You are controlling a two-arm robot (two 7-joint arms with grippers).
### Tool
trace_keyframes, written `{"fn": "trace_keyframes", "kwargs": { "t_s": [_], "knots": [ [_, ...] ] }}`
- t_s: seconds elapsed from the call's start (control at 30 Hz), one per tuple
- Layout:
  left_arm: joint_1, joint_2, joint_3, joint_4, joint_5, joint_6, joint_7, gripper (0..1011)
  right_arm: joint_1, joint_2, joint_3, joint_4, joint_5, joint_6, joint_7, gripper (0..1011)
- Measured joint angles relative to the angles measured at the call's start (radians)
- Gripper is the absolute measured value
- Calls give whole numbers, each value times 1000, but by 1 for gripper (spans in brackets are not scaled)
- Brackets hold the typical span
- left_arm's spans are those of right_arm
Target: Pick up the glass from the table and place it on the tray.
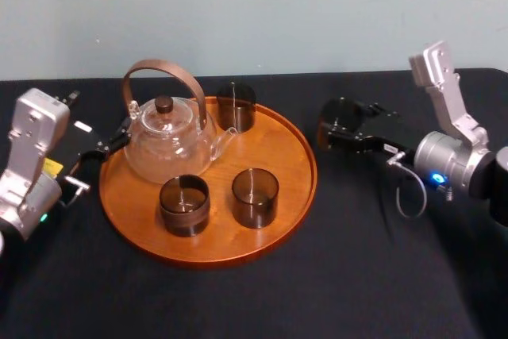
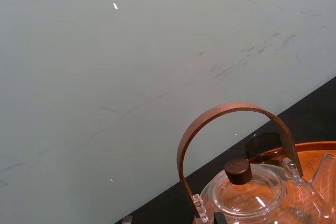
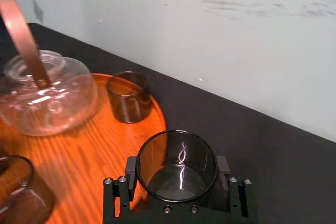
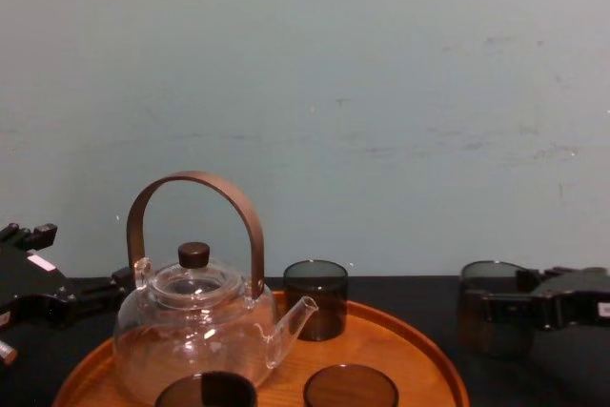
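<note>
I could read no text, number or brand on anything in view. A white sticker (image 1: 82,126) sat on top of the left end effector (image 1: 117,137). A yellow label (image 1: 51,167) sat on the left arm at about seven o'clock from that sticker. Whatever was printed on either one was too small for me to make out.
</note>
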Motion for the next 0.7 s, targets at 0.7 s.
{"fn": "trace_keyframes", "kwargs": {
  "t_s": [0.7],
  "knots": [
    [0,0,0,0,0,0,0,1001,57,-53,-83,51,-22,-2,11,900]
  ]
}}
